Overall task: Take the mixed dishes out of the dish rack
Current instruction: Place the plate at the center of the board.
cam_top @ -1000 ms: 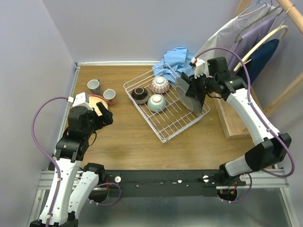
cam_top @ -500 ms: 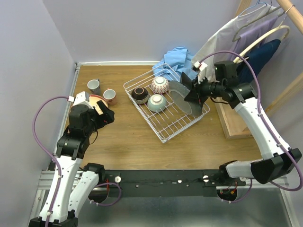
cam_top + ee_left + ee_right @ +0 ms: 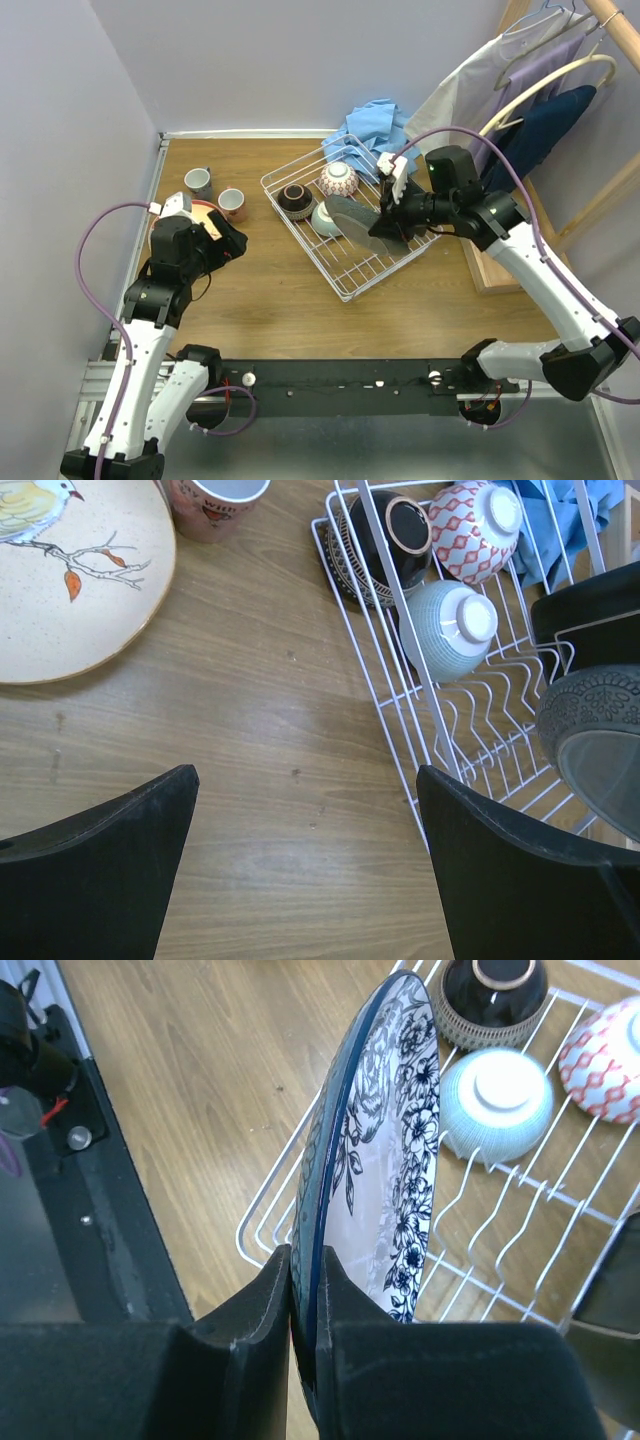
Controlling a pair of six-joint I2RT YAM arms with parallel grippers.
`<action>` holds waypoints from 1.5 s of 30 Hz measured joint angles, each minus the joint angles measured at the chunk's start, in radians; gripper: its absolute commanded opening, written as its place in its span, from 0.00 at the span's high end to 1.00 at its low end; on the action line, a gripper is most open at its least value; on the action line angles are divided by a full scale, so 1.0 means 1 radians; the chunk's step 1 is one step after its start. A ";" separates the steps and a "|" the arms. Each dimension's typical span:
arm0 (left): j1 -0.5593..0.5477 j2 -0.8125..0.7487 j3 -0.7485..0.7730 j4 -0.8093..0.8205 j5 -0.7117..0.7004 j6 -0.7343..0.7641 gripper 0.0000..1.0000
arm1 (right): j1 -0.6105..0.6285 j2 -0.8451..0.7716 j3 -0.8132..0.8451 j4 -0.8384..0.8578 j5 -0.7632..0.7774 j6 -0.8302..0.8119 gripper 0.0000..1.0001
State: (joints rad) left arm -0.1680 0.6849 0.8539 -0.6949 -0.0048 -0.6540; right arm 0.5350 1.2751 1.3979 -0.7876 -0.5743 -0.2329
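Floral plate point(image 3: 385, 1160) stood upright at the right side of the rack point(image 3: 345, 285) a second ago. Now it is lifted and tilted over the rack's middle, centre of top view. Right gripper point(image 3: 303, 1280) jaws are pinched tight on its rim, so likely only set-down remains. Plate has a dark blue rim and dark flowers on a pale face. Left gripper point(image 3: 305, 780) jaws are wide apart and empty, lower left.

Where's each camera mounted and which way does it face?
Top external: above and behind the robot, looking down at the table; left arm, right arm show.
Left wrist: looks down at wood beside the dish rack; open left claw frames it.
Right wrist: looks down along the floral plate in the right claw.
Shared: pale green bowl, all views.
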 measured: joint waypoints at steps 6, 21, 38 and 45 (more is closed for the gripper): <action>0.000 0.032 0.000 0.010 0.047 -0.039 0.01 | 0.130 -0.041 -0.006 0.052 0.145 -0.038 0.99; -0.004 0.083 0.068 0.013 0.114 -0.105 0.01 | 0.593 -0.002 -0.123 0.238 0.731 -0.227 0.99; -0.004 0.079 0.106 0.007 0.162 -0.161 0.04 | 0.895 0.203 -0.281 0.726 1.239 -0.612 0.99; -0.004 0.075 0.090 0.023 0.182 -0.195 0.13 | 0.917 0.288 -0.282 0.847 1.313 -0.681 0.99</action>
State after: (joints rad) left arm -0.1719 0.7601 0.9443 -0.6716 0.1768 -0.8490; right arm 1.4525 1.5627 1.1164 0.0593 0.7391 -0.9134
